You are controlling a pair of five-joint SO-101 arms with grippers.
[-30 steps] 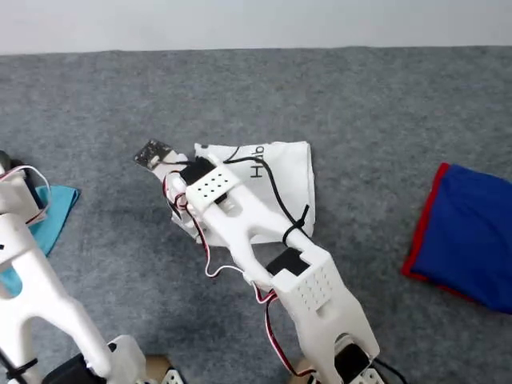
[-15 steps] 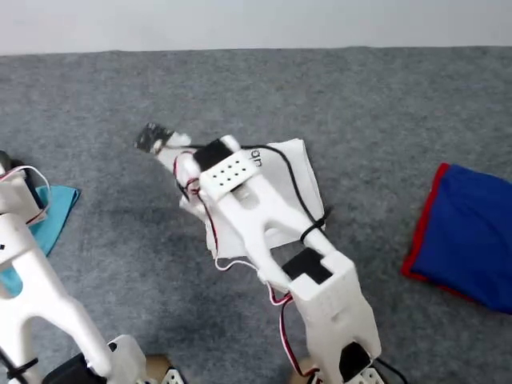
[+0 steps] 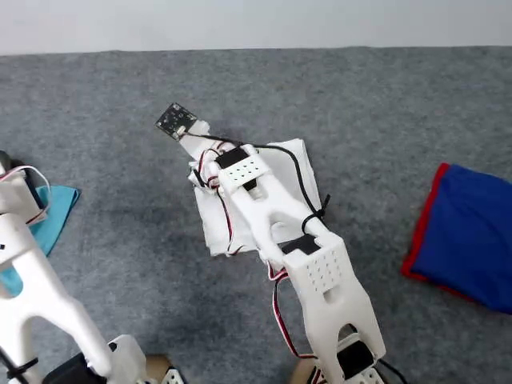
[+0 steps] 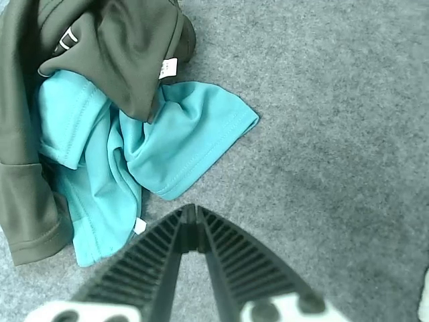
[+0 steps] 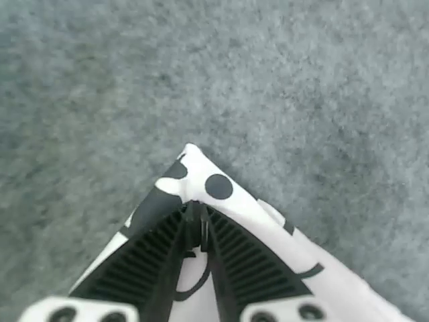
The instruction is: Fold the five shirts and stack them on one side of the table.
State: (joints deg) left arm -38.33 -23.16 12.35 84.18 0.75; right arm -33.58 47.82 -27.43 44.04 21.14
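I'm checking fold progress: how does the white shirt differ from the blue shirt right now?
The white shirt lies in the middle, partly under the right arm, with one corner pinched in the right end effector. The blue shirt lies off to the right side, untouched. The white shirt bears black print, while the blue shirt has a red edge. Both rest on the grey table.

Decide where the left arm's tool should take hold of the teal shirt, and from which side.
Probably the stitched corner of the teal shirt that juts onto bare table. It lies flat and free, while the dark shirt covers the other end. Come down from above on the bare-table side; the left tool, now shut, must open first.
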